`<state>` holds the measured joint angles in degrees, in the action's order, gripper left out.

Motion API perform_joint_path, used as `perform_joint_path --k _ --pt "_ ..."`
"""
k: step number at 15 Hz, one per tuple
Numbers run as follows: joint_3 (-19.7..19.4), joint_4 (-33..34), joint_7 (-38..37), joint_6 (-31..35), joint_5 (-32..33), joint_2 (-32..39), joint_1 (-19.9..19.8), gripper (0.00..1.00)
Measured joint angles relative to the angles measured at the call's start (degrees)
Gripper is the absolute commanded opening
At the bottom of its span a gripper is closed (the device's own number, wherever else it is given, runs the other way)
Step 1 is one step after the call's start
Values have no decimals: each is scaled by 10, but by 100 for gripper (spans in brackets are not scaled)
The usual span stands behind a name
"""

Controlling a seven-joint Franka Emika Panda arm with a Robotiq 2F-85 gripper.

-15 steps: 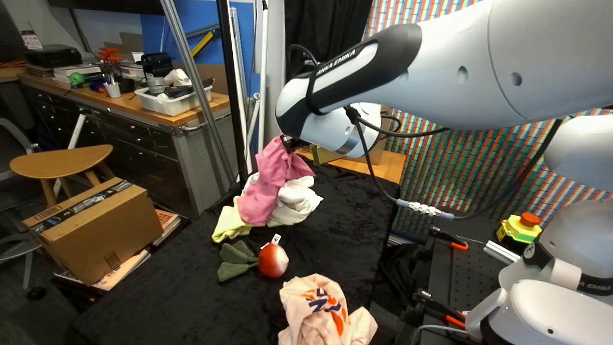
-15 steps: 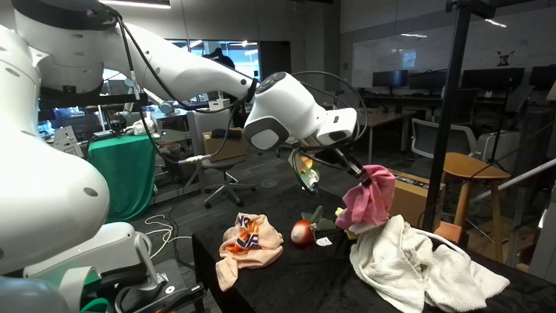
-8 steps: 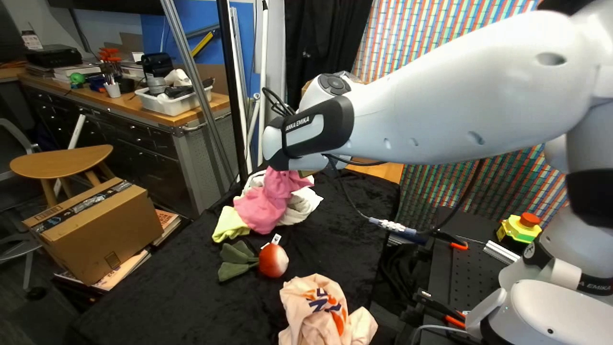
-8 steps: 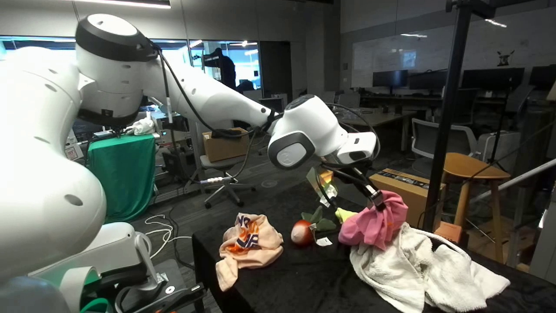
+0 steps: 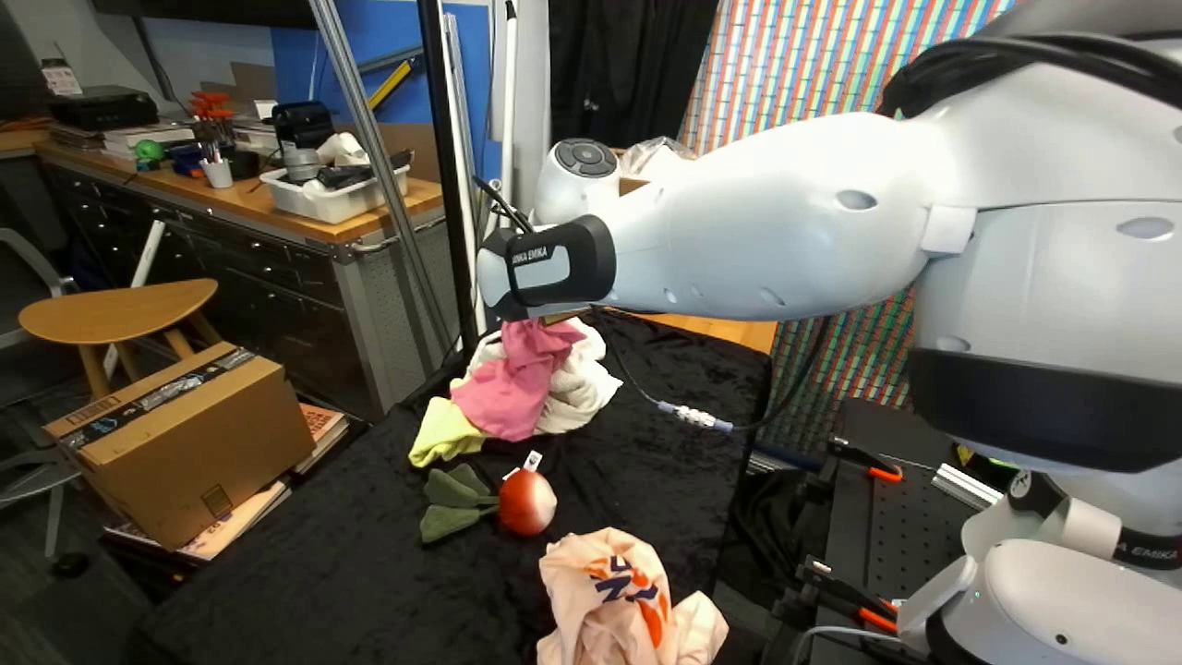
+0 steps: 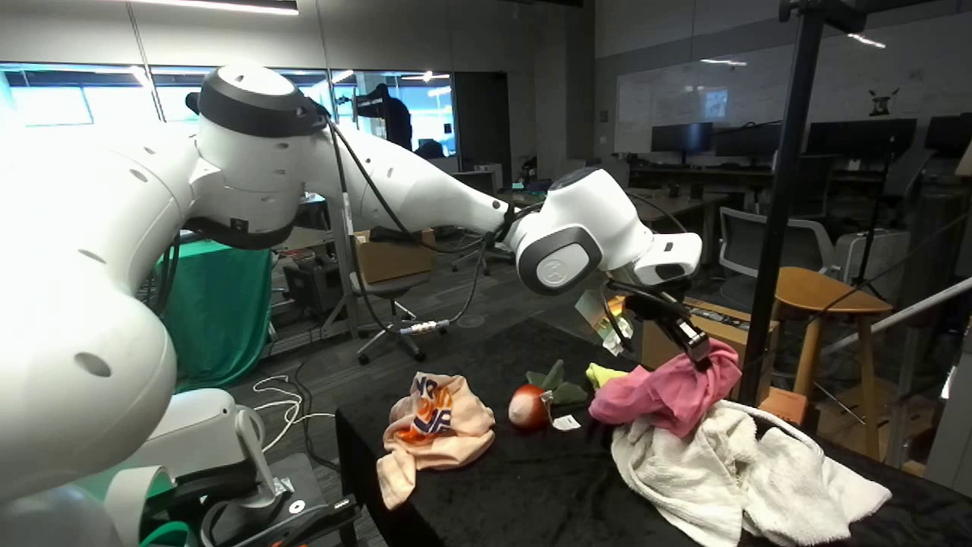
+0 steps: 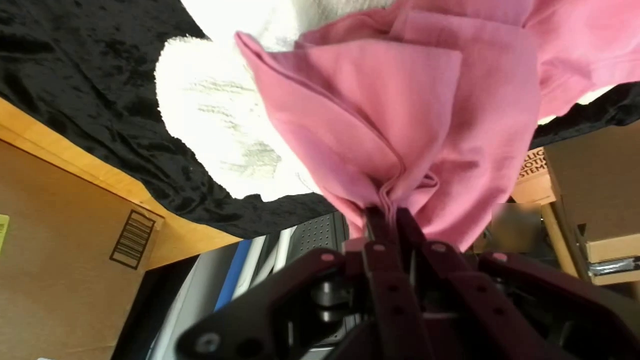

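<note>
1. pink cloth (image 7: 400, 95): bunched and creased, draped over the white towel (image 6: 676, 479); its upper part is gathered at the gripper (image 7: 391, 217).
2. jaws: drawn close together, a fold of the pink cloth pinched between the fingertips.
3. white towel: crumpled in a heap, partly covered by the pink cloth.
4. yellow cloth (image 5: 445, 432): lies at the pink cloth's edge, partly overlapped by it in an exterior view.
5. toy vegetable (image 5: 528, 503): red and white with green leaves; lies near the yellow cloth, apart from it. a white tag (image 5: 533, 462) shows beside it.
6. peach cloth (image 6: 440, 429): crumpled, blue and orange lettering; well apart from the pink cloth, the toy vegetable between them in both exterior views.
7. table (image 5: 369, 573): covered in black fabric; bears all items above except the gripper.
8. arm (image 5: 785, 212): white, reaching over the table.
9. surroundings: taped cardboard box (image 5: 194, 434) and wooden stool (image 5: 120, 309) beyond the table in both exterior views.
</note>
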<state>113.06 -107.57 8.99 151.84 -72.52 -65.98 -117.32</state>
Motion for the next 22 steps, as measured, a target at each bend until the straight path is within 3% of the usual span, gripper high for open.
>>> perform_joint_path --k 8,14,22 --pt "0 27 1 -42 16 -3 -8 97" --pt "-16 6 6 -33 16 -1 37 100" --pt "-42 -102 55 -33 16 37 157 100"
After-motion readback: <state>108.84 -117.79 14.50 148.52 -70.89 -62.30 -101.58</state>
